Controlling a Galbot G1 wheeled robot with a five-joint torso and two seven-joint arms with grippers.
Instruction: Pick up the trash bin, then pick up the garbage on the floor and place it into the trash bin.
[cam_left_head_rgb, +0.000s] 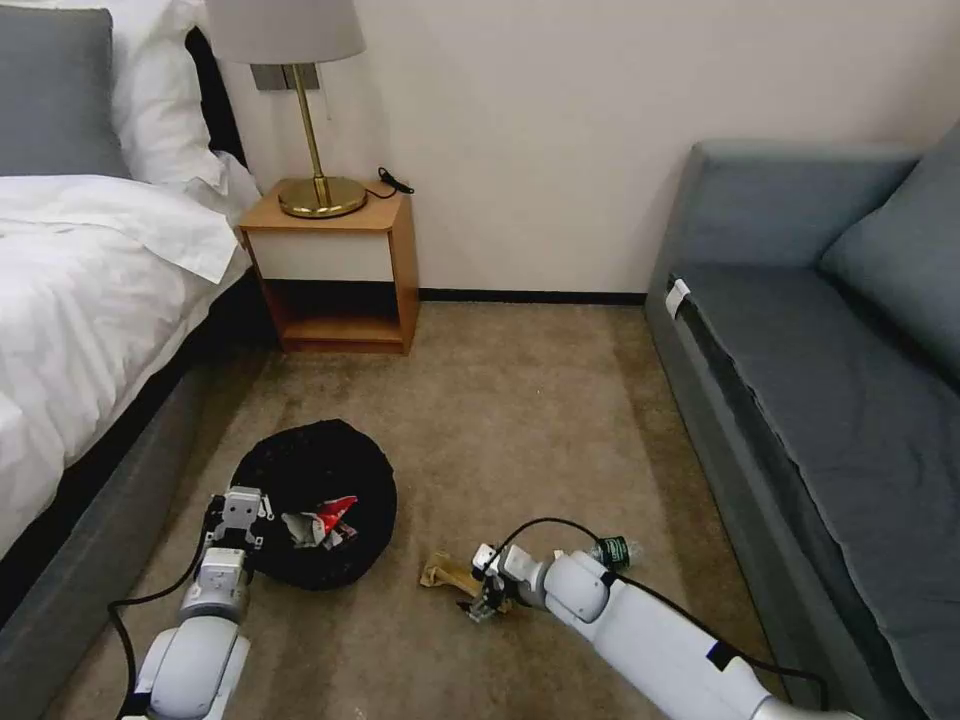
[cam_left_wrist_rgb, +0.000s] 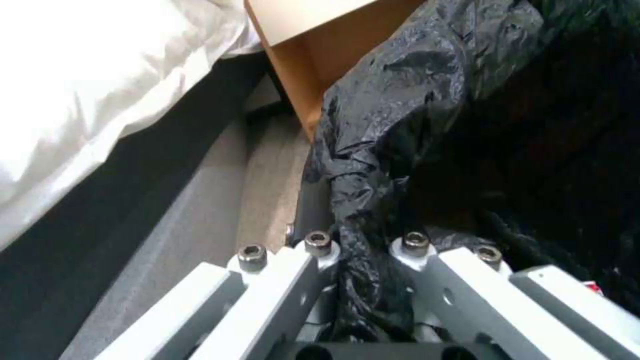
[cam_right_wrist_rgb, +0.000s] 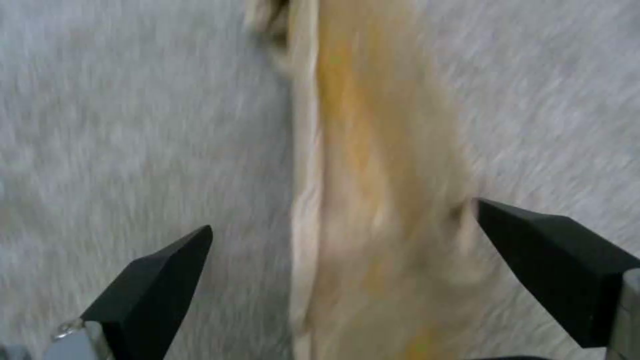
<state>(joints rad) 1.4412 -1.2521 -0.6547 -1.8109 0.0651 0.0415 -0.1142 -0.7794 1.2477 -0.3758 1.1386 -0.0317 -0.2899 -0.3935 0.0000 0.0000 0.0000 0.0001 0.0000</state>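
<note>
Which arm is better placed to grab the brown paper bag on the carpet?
The right. Its end effector is open astride the brown paper bag, while the left end effector is shut on the trash bin liner.

The brown paper bag (cam_right_wrist_rgb: 373, 200) is smeared by blur in the right wrist view, and the picture's edges cut both its ends. In the head view the right gripper (cam_left_head_rgb: 487, 597) covers the bag's near end. Beside the bag, the small bottle (cam_left_head_rgb: 612, 551) is half hidden behind the right arm, its label too small to read.
</note>
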